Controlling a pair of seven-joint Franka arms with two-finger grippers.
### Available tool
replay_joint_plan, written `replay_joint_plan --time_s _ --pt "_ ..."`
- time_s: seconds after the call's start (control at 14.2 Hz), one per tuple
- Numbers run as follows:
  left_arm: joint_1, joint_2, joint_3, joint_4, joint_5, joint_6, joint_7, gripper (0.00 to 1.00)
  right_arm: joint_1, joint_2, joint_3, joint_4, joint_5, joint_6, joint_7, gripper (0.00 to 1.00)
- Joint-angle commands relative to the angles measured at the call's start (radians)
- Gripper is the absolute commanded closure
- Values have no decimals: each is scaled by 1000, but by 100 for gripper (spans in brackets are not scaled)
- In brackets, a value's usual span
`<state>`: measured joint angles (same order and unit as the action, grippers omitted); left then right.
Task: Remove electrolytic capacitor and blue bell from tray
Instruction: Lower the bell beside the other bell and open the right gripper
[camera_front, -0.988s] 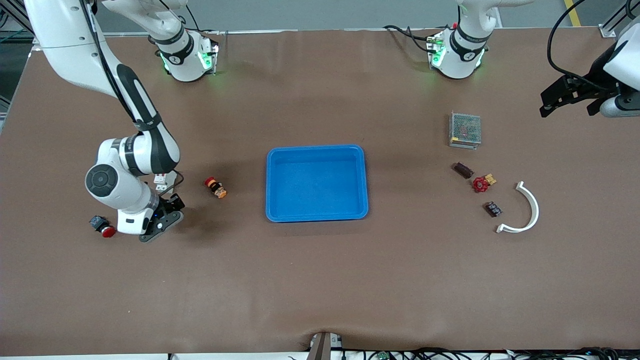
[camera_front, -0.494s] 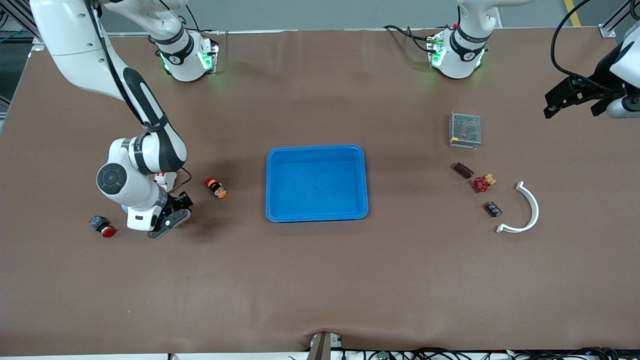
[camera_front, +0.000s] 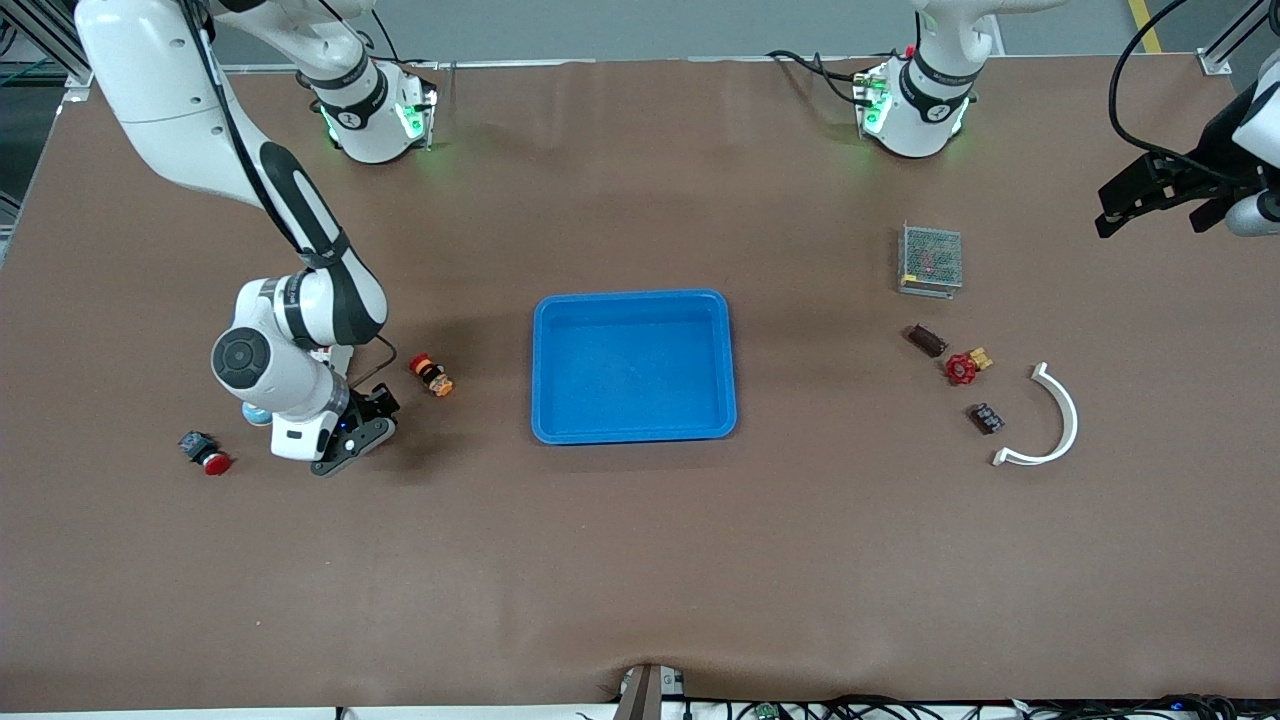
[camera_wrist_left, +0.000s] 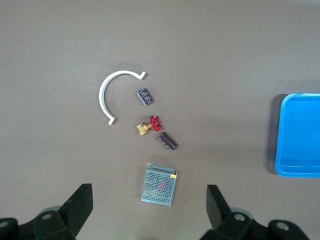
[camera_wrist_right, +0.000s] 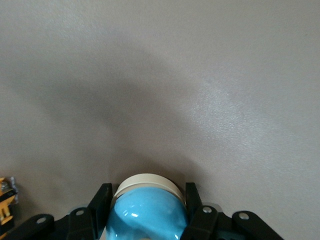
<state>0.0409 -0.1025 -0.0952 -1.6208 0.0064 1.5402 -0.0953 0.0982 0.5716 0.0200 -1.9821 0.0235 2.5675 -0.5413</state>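
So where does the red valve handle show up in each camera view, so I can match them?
Front view: the red valve handle lies toward the left arm's end of the table, between two small dark components, beside the white curved bracket.
Left wrist view: the same handle sits mid-picture, beside the bracket.
Right wrist view: not in it.
Shared landmark: the blue tray, cut off at the picture's edge in the left wrist view.

Tray solid blue on brown table. Bell glossy light blue, cream rim. Valve handle red; curved bracket white.
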Motion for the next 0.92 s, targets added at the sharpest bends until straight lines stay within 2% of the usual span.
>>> replay_joint_plan --time_s 0.0,0.07,0.14,0.21,0.49,0.85 --pt "7 1 2 13 -19 0 20 0 5 -3 0 -9 13 14 7 52" --pt "7 1 2 13 -19 0 22 0 5 -3 0 -9 13 14 7 50" --pt "7 1 0 13 -17 -2 22 0 5 -3 0 -7 13 13 7 38" --pt "5 1 0 13 -17 -6 20 0 5 -3 0 -7 15 13 9 0" --pt "2 9 -1 13 -16 -6 19 0 6 -16 2 18 18 -29 50 0" --pt "4 9 -5 28 -9 -6 17 0 49 -99 5 126 15 -289 205 0"
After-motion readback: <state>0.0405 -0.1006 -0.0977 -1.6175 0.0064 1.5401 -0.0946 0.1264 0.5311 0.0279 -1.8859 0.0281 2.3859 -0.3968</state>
